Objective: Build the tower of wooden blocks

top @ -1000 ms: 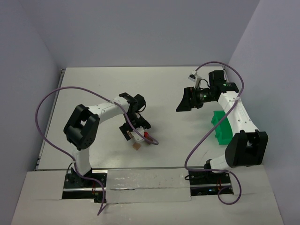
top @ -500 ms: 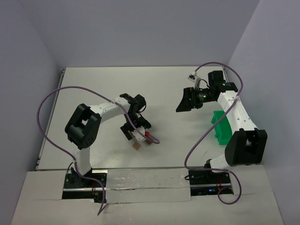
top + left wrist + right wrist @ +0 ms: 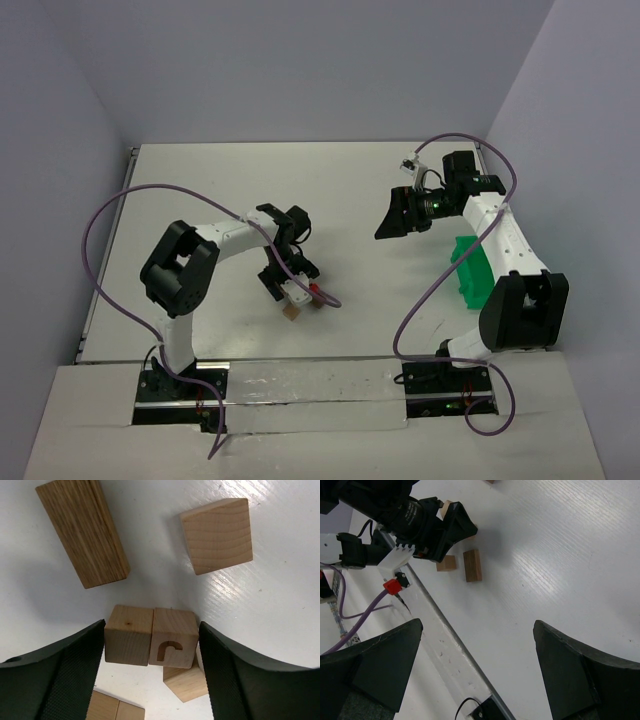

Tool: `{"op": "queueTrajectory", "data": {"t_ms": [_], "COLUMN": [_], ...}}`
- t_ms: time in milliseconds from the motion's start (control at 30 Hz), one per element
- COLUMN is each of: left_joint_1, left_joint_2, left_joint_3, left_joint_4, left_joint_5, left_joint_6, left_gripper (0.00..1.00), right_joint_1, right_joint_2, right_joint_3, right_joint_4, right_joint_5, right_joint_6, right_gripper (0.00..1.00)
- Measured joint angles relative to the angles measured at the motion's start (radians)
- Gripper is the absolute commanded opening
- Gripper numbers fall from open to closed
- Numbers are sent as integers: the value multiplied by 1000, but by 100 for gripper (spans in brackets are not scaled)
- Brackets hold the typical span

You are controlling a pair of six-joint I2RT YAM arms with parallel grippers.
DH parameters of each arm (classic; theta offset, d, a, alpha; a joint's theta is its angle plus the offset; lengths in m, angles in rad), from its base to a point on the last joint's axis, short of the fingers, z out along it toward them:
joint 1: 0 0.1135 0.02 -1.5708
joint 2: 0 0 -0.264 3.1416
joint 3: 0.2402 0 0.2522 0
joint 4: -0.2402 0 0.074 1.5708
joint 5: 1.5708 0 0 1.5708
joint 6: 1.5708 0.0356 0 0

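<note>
In the left wrist view my left gripper is closing on two light wooden cubes side by side, a plain one and one with a carved curved mark. Each jaw touches an outer cube face. The pair stands by another light block and two more at the frame's bottom. A long dark-brown block and a light block lie on the table beyond. In the top view the left gripper is near the front centre with a block just below it. My right gripper is open, empty and raised.
A green plastic bin stands beside the right arm. The right wrist view shows the left gripper, a light block, a dark block and the table's front rail. Purple cables loop around both arms.
The left arm has shifted slightly, its gripper staying over the blocks. The right gripper has stayed still.
</note>
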Motion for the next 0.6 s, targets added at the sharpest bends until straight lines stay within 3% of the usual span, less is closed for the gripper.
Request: {"op": "queueTrajectory", "data": {"t_ms": [367,533,600], "left_joint_1": [0,-19,-37], "left_joint_2": [-7,-80,-120], "left_joint_3": [-7,-2,27], "left_joint_4": [15,-11,-38], "left_joint_5": [-5,6,21], "left_joint_6": [-24,-69,-112], "left_gripper": [44,30,19], "right_joint_1": [0,0,0], "right_joint_2": [1,0,-1], "right_joint_3": [0,0,0], "right_joint_4": [0,1,2], "right_joint_5": [-9,-13,-13], "right_joint_6": [1,6,9], "right_gripper": [100,100,100]}}
